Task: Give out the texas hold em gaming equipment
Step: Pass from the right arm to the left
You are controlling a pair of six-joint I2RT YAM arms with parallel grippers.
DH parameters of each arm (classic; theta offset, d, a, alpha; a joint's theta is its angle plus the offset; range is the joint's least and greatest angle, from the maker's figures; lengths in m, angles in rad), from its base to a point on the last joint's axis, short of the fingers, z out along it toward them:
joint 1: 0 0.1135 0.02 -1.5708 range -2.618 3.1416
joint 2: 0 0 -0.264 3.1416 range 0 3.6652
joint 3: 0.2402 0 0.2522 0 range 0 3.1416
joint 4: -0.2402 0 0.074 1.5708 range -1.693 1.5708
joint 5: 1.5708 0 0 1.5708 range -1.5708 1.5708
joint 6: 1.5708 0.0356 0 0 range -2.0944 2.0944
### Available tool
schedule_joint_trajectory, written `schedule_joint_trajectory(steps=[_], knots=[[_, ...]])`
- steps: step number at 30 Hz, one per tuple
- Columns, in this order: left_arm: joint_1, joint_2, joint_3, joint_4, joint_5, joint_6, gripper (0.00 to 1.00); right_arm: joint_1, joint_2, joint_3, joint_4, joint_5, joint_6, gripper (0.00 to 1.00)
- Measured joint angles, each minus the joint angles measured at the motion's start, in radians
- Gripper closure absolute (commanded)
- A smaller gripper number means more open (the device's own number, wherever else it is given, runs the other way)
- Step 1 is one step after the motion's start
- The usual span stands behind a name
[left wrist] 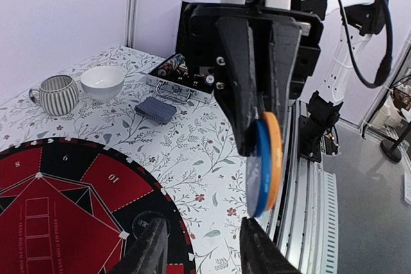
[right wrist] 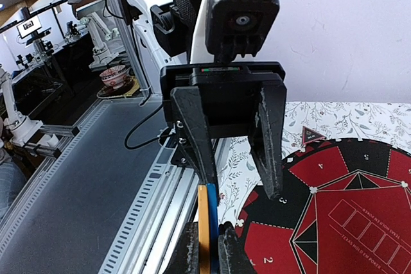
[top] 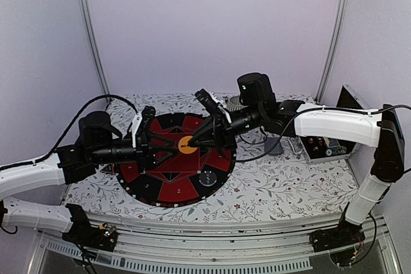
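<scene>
left claw (right wrist: 241,187) partly open, gripping nothing | orange and blue chips (left wrist: 266,165) hanging edge-on over mat (top: 173,184) centre | right claw (left wrist: 260,139) pinching both chips | right arm (top: 334,126) partly hiding cup (top: 235,102); card deck (left wrist: 156,109) lying beside case (left wrist: 173,72) on desk (left wrist: 192,152)

I'm seeing an orange chip (left wrist: 274,149) and a blue chip (left wrist: 258,174) standing on edge, pressed face to face. Both are being pinched at their upper rims by the right gripper (right wrist: 209,247) and are hanging in the air over the middle of the round mat (top: 173,187). A deck of cards (left wrist: 156,110) is lying face down on the table, grey-blue back up, squared into a neat stack.
</scene>
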Motion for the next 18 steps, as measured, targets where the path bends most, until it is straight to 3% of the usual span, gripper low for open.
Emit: schedule_joint_trajectory(steps=[7, 12, 18], knots=[[-0.002, -0.01, 0.0, 0.002, 0.048, 0.011, 0.63, -0.004, -0.003, 0.0, 0.0, 0.023, -0.001, 0.98], [-0.002, -0.01, 0.0, 0.016, 0.048, 0.009, 0.76, -0.004, -0.003, 0.0, 0.0, 0.024, -0.001, 0.98], [-0.002, 0.008, 0.002, 0.031, 0.018, 0.005, 0.76, -0.004, -0.003, 0.0, -0.001, 0.024, -0.001, 0.98]])
